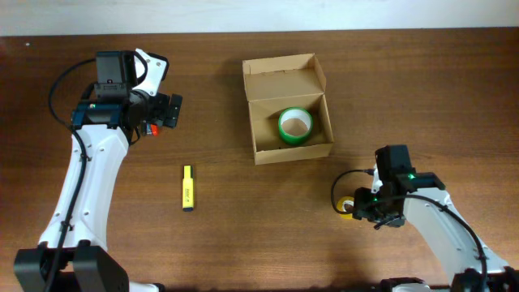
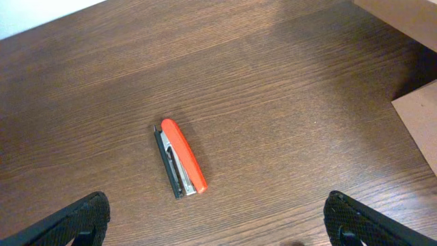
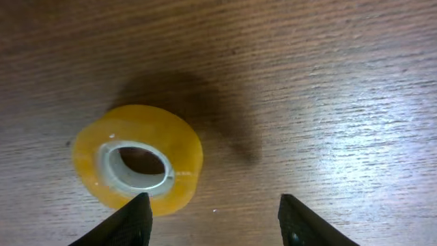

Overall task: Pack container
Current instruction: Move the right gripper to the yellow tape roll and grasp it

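Container: the tan cardboard box [image 1: 293, 152] sits on the far middle of the table [image 1: 243, 227], between the two arms and touched by neither. Its flap lid is folded back on the far side, leaving the top open.
Inside the container: a green tape roll [image 1: 282, 128] lies flat on the floor, towards the side of the right arm.
Right claw: the right gripper [image 1: 358, 212] is low over the table, near the container's front corner but apart from it. In the right wrist view its fingers [image 3: 133, 222] are spread, with bare wood between them [image 3: 213, 205], and they pinch nothing.
Yellow tape roll: it [image 3: 184, 157] lies flat on the wood just beyond one fingertip. That fingertip overlaps its rim in the wrist view, but whether they touch cannot be told. From overhead much of it [image 1: 346, 208] shows beside the claw.
Left claw: the left gripper [image 1: 172, 111] is well apart from the container. Its fingers [image 2: 82, 219] are spread as wide as the left wrist view allows, and nothing is held [image 2: 217, 205].
Red stapler: it [image 2: 183, 154] lies closed on the table ahead of the left claw, clear of both fingers. From overhead only a red speck [image 1: 150, 128] shows under the wrist.
Yellow highlighter: it [image 1: 187, 187] lies alone on the wood beside the left arm, nearer the front edge.
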Controlling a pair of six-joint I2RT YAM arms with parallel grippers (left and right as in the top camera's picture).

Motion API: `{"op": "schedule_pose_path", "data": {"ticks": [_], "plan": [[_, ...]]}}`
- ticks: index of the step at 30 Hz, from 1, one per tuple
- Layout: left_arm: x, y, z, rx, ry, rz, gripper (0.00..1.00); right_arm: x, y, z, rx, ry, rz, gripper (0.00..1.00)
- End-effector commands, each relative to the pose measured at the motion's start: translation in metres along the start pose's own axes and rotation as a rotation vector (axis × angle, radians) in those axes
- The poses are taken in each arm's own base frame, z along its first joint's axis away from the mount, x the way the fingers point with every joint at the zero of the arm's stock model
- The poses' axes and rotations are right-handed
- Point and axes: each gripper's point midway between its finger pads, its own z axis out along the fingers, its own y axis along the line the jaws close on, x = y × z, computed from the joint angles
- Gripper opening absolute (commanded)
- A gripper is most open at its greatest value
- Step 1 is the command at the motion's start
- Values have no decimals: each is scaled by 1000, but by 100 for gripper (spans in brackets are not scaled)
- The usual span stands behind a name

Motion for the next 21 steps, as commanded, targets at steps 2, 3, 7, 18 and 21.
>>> {"op": "schedule_pose_path", "data": {"ticks": [2,3,7,18,21], "plan": [[-5,-1,1,4,-9,19,100,2,0,13,-1,36,15,60],[-5,-1,1,4,-9,20,99,0,2,17,-14,36,14,60],[-5,-1,1,4,-9,20,100,-5,5,18,-27,24,13,60],[-5,-1,1,4,-8,20,99,-13,7,23,-34,3,12,4],[-5,-1,1,4,-8,20,99,-31,16,9,-62,-34,7,3]]}}
